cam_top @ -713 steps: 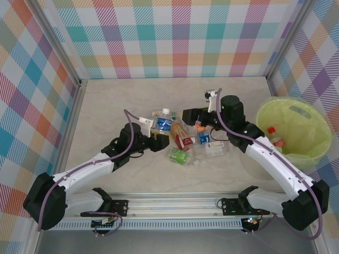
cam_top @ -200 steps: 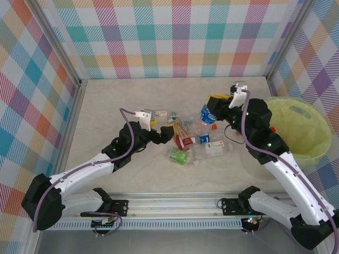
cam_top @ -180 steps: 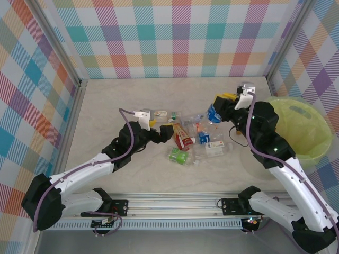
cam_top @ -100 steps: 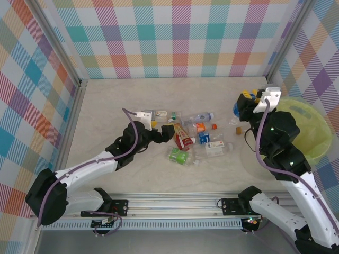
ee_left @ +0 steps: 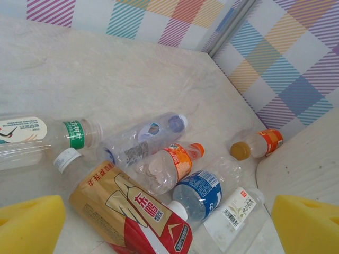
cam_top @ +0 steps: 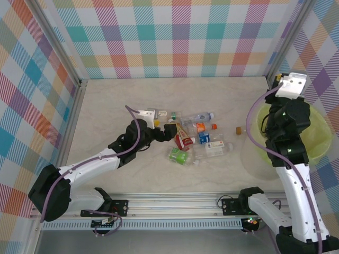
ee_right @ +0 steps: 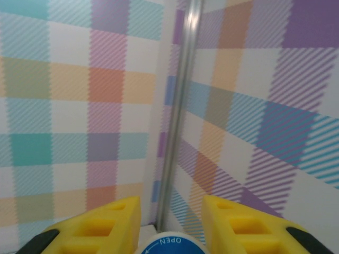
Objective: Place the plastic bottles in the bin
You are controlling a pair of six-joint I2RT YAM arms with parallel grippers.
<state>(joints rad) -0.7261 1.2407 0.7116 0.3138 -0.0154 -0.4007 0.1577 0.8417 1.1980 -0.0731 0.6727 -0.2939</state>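
R end effector [ee_right: 170, 219] swung up by bin [cam_top: 319, 138], clamping blue-cap bottle [ee_right: 170, 246], cap facing cam; L end effector [ee_left: 169, 227] wide open

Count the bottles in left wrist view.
7: green-label bottle far left, blue-cap clear bottle centre, orange-label bottle, blue-label bottle, white-label bottle, red-gold bottle near, small orange bottle right. More may be hidden.
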